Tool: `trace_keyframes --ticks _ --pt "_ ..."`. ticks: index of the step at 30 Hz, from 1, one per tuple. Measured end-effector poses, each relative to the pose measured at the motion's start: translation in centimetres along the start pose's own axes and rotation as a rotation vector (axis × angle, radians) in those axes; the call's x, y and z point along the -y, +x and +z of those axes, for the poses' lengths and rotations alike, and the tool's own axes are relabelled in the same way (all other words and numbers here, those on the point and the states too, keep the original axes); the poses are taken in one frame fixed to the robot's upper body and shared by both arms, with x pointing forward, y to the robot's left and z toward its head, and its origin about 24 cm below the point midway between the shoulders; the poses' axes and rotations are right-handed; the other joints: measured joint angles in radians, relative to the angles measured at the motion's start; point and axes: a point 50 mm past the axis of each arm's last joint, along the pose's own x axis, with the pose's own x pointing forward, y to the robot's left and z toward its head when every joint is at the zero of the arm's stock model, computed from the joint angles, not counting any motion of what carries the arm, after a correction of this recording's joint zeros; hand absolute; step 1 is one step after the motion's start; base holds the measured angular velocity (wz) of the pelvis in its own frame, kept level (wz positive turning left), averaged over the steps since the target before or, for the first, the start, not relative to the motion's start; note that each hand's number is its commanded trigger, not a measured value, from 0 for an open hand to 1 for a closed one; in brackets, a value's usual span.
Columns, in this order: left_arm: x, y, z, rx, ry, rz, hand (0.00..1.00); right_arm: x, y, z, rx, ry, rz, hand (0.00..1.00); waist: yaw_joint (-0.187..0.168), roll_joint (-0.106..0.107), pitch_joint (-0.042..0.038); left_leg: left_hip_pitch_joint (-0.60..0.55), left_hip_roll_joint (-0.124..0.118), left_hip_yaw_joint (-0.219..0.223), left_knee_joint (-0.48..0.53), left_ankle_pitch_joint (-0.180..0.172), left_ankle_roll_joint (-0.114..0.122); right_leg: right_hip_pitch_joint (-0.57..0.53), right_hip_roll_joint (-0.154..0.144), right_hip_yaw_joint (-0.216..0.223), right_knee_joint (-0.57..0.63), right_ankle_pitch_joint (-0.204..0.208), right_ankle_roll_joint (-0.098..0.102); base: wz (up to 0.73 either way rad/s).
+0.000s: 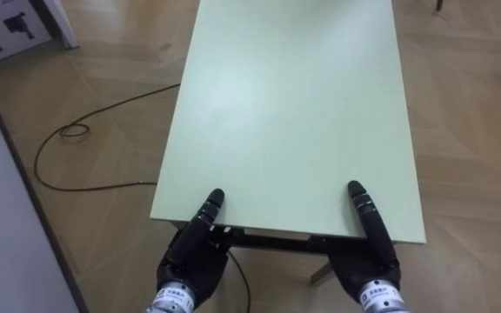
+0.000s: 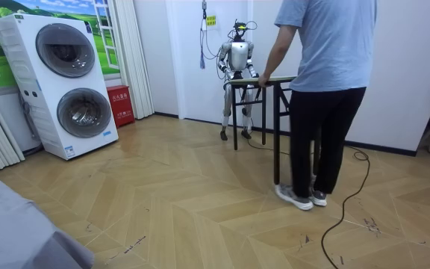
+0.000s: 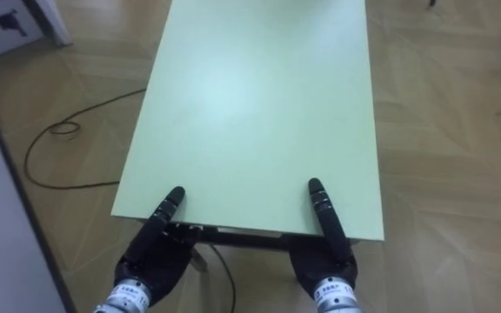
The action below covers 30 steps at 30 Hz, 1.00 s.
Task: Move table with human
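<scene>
The pale green table (image 1: 294, 104) stretches away from me, its near short edge just in front of my body. My left hand (image 1: 194, 252) grips that edge at the left corner, thumb flat on top and palm below the edge. My right hand (image 1: 368, 252) holds the same edge at the right, thumb on top in the same way. In the room view I stand at the table's far end by the white wall. A person (image 2: 327, 60) in a blue shirt stands at the near end of the table (image 2: 275, 79), one hand (image 2: 262, 78) on its top.
A black cable (image 1: 85, 148) loops over the wood floor left of the table. A white box (image 1: 16, 30) lies at the upper left, and a pale surface (image 1: 7, 226) runs along my left. The room view's left holds stacked washing machines (image 2: 66, 82) and a red box (image 2: 119, 104).
</scene>
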Motion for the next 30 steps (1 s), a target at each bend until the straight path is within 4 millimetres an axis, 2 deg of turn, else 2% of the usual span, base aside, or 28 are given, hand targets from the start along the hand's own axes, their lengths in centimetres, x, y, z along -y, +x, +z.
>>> trace_keyframes --ticks 2,4,7,10,11,15,16,20,22,25,30 --pt "0.04 0.01 -0.08 -0.003 -0.001 -0.001 1.0 0.02 0.01 0.11 0.002 -0.004 -0.001 1.0 0.0 0.007 -0.001 -0.013 0.006 0.03 0.012 0.001 0.002 0.002 0.001 -0.002 0.0 -0.004 0.004 0.31" --pt "0.07 0.03 -0.13 -0.006 -0.002 0.001 1.0 0.0 0.06 0.17 0.003 -0.005 -0.006 1.0 0.004 0.02 0.0009 -0.022 0.007 0.036 0.02 0.004 0.006 0.002 0.002 0.001 0.0 -0.005 0.005 0.2" --pt "0.02 0.0 -0.15 -0.008 -0.002 0.003 1.0 -0.06 0.12 0.23 0.002 -0.01 -0.004 1.0 0.013 0.023 0.0031 -0.028 0.005 0.038 0.02 0.01 0.009 0.006 0.001 -0.006 0.0 -0.005 0.005 0.19" --pt "-0.02 -0.02 -0.25 -0.014 -0.007 0.01 1.0 -0.01 0.13 0.3 -0.001 -0.014 -0.013 1.0 0.012 0.024 0.0032 -0.029 0.004 0.079 0.009 0.023 0.021 0.008 -0.006 -0.007 0.004 -0.005 0.005 0.42" --pt "-0.04 -0.02 -0.25 -0.014 -0.007 0.013 1.0 -0.01 0.15 0.3 -0.003 -0.015 -0.014 1.0 0.014 0.024 0.0034 -0.03 0.003 0.079 0.006 0.026 0.024 0.008 -0.008 -0.006 0.004 -0.005 0.005 0.32" --pt "-0.15 -0.08 -0.31 -0.023 -0.021 0.023 1.0 -0.23 0.2 0.42 -0.01 -0.028 -0.008 1.0 0.063 0.024 0.0033 -0.051 -0.002 0.097 0.008 0.033 0.034 -0.006 -0.017 0.001 0.008 -0.005 0.005 0.1" --pt "-0.2 -0.1 -0.27 -0.023 -0.02 0.024 1.0 -0.27 0.2 0.4 -0.01 -0.032 -0.006 1.0 0.064 0.026 0.0032 -0.055 -0.003 0.106 0.009 0.037 0.04 -0.007 -0.02 -0.001 0.015 -0.005 0.006 0.28" --pt "-0.21 -0.1 -0.25 -0.023 -0.021 0.025 1.0 -0.26 0.17 0.28 -0.009 -0.032 -0.009 1.0 0.055 0.033 0.0035 -0.052 -0.005 0.095 0.014 0.042 0.048 -0.029 -0.023 0.011 0.102 -0.008 0.01 0.4" --pt "-0.25 -0.13 -0.26 -0.026 -0.026 0.028 1.0 -0.35 0.18 0.39 -0.007 -0.045 -0.005 1.0 0.058 0.032 0.003 -0.057 -0.022 0.069 0.013 0.044 0.052 -0.039 -0.019 0.065 0.111 -0.025 0.006 0.23" --pt "-0.06 -0.1 -0.33 -0.026 -0.026 0.021 1.0 -0.47 0.19 0.58 -0.003 -0.046 -0.002 1.0 0.05 0.031 0.0015 -0.074 -0.047 0.041 0.009 0.06 0.052 -0.021 -0.021 0.064 0.084 -0.036 0.003 0.39" --pt "-0.13 -0.13 -0.23 -0.02 -0.019 0.027 1.0 -0.43 0.19 0.39 -0.009 -0.042 -0.013 1.0 0.062 0.024 0.003 -0.058 -0.059 0.02 -0.012 0.083 0.046 0.029 -0.013 0.063 0.029 -0.036 0.004 0.28"
